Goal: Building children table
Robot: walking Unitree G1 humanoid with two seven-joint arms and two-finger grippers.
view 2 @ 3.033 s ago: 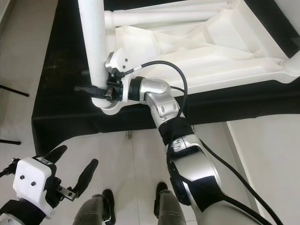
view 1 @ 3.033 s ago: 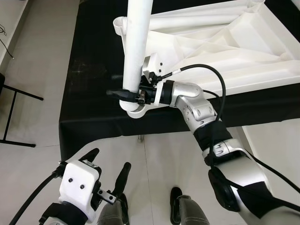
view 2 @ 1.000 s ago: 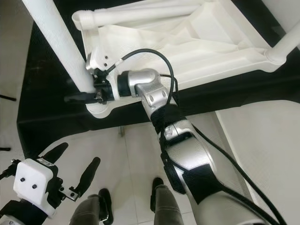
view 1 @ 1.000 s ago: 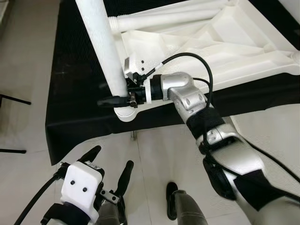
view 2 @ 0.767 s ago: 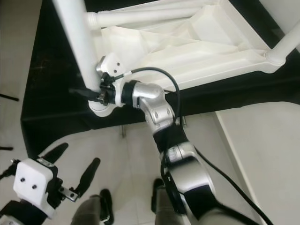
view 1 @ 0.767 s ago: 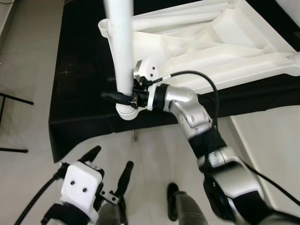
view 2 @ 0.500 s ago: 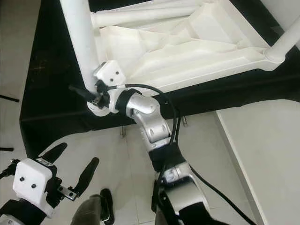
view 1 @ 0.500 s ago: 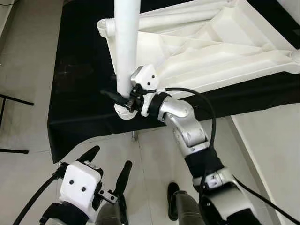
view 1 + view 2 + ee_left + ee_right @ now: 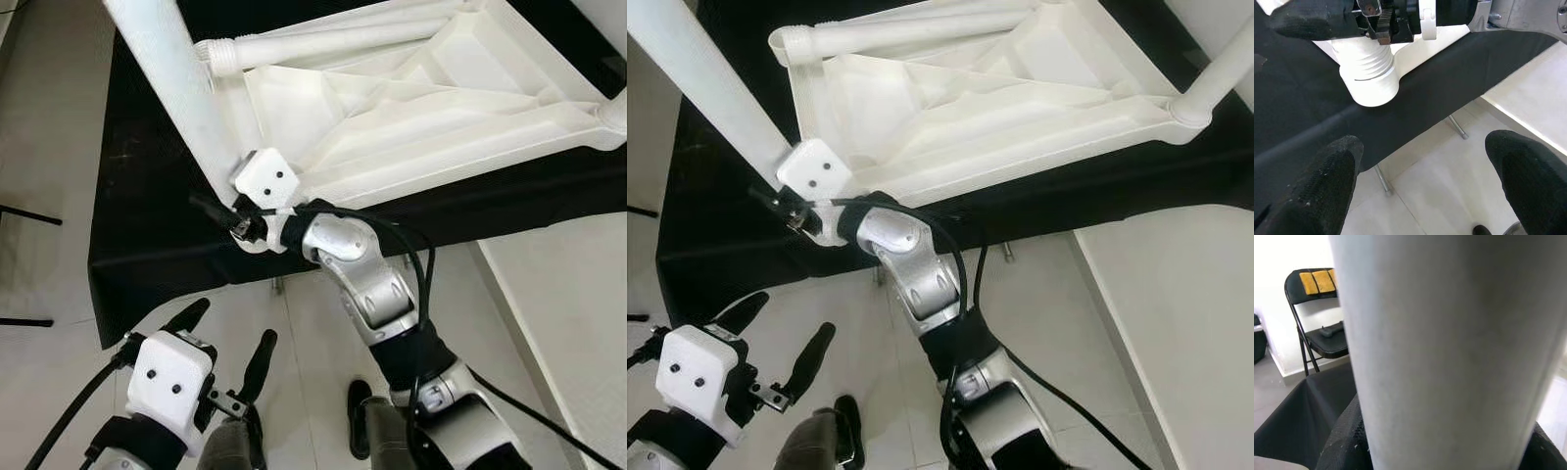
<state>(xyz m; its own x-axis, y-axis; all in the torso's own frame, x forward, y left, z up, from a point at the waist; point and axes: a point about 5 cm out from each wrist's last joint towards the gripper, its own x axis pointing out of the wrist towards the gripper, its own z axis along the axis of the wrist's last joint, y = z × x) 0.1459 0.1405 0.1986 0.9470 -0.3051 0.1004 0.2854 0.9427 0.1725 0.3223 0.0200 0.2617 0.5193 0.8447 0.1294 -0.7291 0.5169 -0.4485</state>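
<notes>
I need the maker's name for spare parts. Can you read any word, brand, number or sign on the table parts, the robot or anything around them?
None: no readable text in any view.
White table leg: plain, no marking.
Upturned white tabletop: bare moulded ribs.
Right gripper and left gripper: white housings show only small dark holes.
Folding chair: yellow blocks on its backrest, no lettering visible.

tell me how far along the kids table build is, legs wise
Done: one leg stands in the near right corner of the upturned white tabletop.
In hand: the right gripper is shut on a second leg at the near left corner socket; it leans, so not seated.
Left: a third leg lies loose on the tabletop. The left gripper hangs open, idle.
</notes>
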